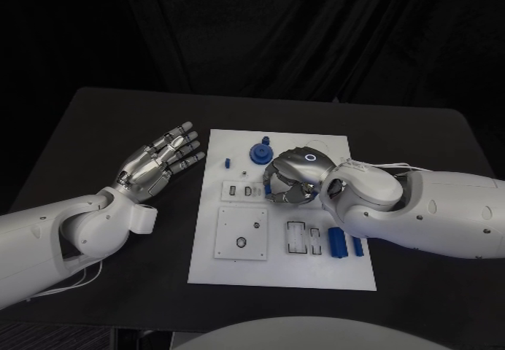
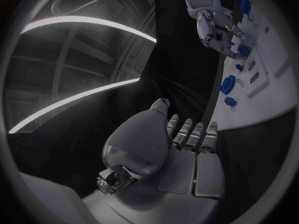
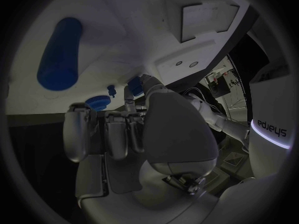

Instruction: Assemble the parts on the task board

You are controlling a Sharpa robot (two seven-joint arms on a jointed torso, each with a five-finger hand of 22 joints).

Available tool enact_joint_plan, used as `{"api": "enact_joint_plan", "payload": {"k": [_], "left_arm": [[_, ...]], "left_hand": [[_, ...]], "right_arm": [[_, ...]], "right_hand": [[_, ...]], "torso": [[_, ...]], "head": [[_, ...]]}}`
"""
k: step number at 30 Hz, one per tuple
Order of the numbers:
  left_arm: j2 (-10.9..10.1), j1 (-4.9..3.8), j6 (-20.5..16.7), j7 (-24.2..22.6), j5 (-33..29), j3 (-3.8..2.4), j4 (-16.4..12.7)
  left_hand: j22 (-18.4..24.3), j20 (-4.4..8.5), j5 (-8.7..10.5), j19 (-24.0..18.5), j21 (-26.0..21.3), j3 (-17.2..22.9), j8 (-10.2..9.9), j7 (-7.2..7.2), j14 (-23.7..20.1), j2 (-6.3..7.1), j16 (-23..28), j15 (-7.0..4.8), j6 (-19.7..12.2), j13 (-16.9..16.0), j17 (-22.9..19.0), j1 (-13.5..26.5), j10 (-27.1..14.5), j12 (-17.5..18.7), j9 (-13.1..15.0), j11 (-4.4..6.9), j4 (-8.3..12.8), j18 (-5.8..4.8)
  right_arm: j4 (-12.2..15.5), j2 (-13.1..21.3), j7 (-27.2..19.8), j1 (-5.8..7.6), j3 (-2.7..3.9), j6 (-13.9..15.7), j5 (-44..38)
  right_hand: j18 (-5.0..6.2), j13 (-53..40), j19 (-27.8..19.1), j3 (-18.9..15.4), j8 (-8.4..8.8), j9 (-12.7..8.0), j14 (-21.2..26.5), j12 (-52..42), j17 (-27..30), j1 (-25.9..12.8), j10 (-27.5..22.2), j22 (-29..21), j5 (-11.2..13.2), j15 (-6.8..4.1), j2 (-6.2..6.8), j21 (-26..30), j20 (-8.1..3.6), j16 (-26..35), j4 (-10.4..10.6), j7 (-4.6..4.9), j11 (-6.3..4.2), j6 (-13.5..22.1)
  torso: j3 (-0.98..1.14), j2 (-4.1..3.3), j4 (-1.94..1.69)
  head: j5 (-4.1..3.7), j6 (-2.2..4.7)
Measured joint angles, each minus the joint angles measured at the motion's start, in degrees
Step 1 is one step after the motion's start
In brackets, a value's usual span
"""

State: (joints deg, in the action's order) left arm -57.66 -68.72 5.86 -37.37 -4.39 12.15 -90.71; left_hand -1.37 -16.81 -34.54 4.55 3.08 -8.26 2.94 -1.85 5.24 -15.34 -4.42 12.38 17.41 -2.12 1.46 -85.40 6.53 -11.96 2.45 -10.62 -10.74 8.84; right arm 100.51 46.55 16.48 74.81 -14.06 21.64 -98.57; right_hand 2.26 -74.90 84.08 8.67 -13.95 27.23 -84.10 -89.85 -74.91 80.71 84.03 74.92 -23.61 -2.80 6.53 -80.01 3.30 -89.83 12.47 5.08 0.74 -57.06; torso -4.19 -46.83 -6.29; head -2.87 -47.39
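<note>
Right hand over the board, grip unclear

Head view: my right hand (image 1: pixel 293 179) curls over the board (image 1: pixel 282 277); whether it holds a blue part, I can't tell. Left hand (image 1: pixel 157 164) hovers spread over the counter (image 1: pixel 105 124), holding nothing.

Right wrist view: a blue cylinder (image 3: pixel 60 55) lies nearby; a careless sweep could roll it off

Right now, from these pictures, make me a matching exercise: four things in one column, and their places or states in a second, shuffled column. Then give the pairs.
Things:
1. left hand
2. right hand
3. blue cylinder
4. blue round part

Places or states:
A. lies on the task board near its right edge, beside the right forearm
B. over the middle of the board, fingers curled down
C. off the board to its left, over the black table, fingers stretched out, holding nothing
D. at the far end of the board, beyond the right hand

Pairs: 1-C, 2-B, 3-A, 4-D
</note>
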Motion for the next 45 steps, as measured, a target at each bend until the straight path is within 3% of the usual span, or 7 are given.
{"api": "enact_joint_plan", "payload": {"k": [14,19,22,27,30,35,45], "left_arm": [[0.18,0.01,0.05,0.07,0.0,0.0,0.22],[0.28,0.01,0.07,0.09,0.0,0.0,0.31],[0.34,0.02,0.09,0.1,0.0,0.0,0.35],[0.39,0.04,0.12,0.12,0.0,0.0,0.42],[0.41,0.05,0.13,0.12,0.0,0.0,0.44],[0.41,0.07,0.16,0.14,0.0,0.0,0.45],[0.13,0.13,0.13,0.1,0.04,0.0,-0.06]], "left_hand": [[0.0,0.0,0.0,0.0,0.0,0.0,0.0,-0.21,0.0,0.0,0.0,0.0,0.21,0.0,0.0,0.0,0.0,0.0,0.0,0.0,0.0,0.0],[0.0,0.0,0.0,0.0,0.0,0.16,0.0,-0.2,0.0,0.0,0.0,0.0,0.21,0.0,0.0,0.0,0.0,0.0,0.0,0.0,0.16,0.0],[0.0,0.0,0.0,0.0,0.0,0.16,0.0,-0.2,0.0,0.0,0.0,0.0,0.21,0.0,0.0,0.0,0.0,0.0,0.0,0.0,0.16,0.0],[0.0,0.0,0.0,0.0,0.0,0.16,0.0,-0.2,0.0,0.0,0.0,0.0,0.21,0.0,0.0,0.0,0.0,0.0,0.0,0.0,0.16,0.0],[0.0,0.0,0.0,0.0,0.0,0.15,0.0,-0.2,0.0,0.0,0.0,0.0,0.21,0.0,0.0,0.0,0.0,0.0,0.0,0.0,0.16,0.0],[0.0,0.0,0.0,0.0,0.0,0.15,0.0,-0.2,0.0,0.0,0.0,0.0,0.21,0.0,0.0,0.0,0.0,0.0,0.0,0.0,0.15,0.0],[0.0,0.0,-0.22,0.0,0.0,0.51,0.08,-0.56,0.0,0.0,-0.08,0.0,0.57,-0.01,0.0,0.0,0.0,-0.25,0.12,0.0,0.19,0.0]], "right_arm": [[-0.53,-0.85,0.51,0.0,0.05,-1.21,-0.01],[-0.54,-0.94,0.29,0.0,0.09,-1.26,-0.02],[-0.54,-1.0,0.06,0.0,0.11,-1.19,-0.02],[-0.54,-1.08,-0.34,0.0,0.08,-1.01,-0.02],[-0.54,-1.09,-0.61,0.0,0.01,-0.89,-0.02],[-0.56,-1.05,-1.38,0.0,0.01,-0.18,-0.02],[0.46,0.65,-6.0,-0.01,0.02,7.03,3.21]], "right_hand": [[-0.01,0.0,-0.13,-0.3,1.59,1.53,0.14,0.0,0.0,-1.13,-0.11,-0.01,5.44,0.67,-0.21,0.27,0.71,0.0,0.33,0.63,0.5,2.26],[-0.01,0.0,-0.13,0.94,1.76,1.7,0.14,0.0,0.0,-0.13,-0.11,-0.01,-1.44,0.67,-0.35,0.26,0.71,0.0,-1.26,0.55,0.5,1.29],[-0.01,0.0,-0.13,1.28,1.49,2.21,0.14,0.0,0.0,0.21,-0.1,-0.01,-2.45,0.67,-0.15,0.27,0.71,0.0,-1.59,0.4,0.5,1.0],[-0.01,0.0,-0.13,0.24,1.45,3.24,0.14,0.0,0.0,-0.13,-0.11,-0.01,4.86,0.67,-0.32,0.26,0.71,0.0,-1.0,0.28,0.5,2.1],[-0.01,0.0,-0.13,0.1,1.59,3.3,0.14,0.0,0.0,-0.67,-0.1,-0.01,5.53,0.67,-0.36,0.26,0.71,0.0,-0.86,0.41,0.5,2.23],[-0.01,0.0,-0.13,1.37,0.43,3.93,0.14,0.0,0.0,-0.17,-0.1,-0.02,-2.63,0.67,-0.07,-0.24,0.71,0.0,-2.29,0.29,0.5,0.69],[-0.01,0.0,-0.13,1.45,-0.65,3.93,0.07,0.0,0.0,0.07,-0.09,-0.02,-2.7,0.32,-0.3,-1.77,0.71,0.0,-2.53,0.3,0.07,0.68]], "torso": [[0.0,0.04,0.03],[0.02,0.03,0.03],[0.03,0.02,0.03],[0.05,0.02,0.03],[0.07,0.02,0.03],[0.09,0.03,0.04],[0.1,0.03,0.04]], "head": [[0.12,-0.09],[0.1,-0.02],[0.03,-0.02],[0.02,0.02],[0.07,0.04],[0.15,0.05],[0.62,0.77]]}}
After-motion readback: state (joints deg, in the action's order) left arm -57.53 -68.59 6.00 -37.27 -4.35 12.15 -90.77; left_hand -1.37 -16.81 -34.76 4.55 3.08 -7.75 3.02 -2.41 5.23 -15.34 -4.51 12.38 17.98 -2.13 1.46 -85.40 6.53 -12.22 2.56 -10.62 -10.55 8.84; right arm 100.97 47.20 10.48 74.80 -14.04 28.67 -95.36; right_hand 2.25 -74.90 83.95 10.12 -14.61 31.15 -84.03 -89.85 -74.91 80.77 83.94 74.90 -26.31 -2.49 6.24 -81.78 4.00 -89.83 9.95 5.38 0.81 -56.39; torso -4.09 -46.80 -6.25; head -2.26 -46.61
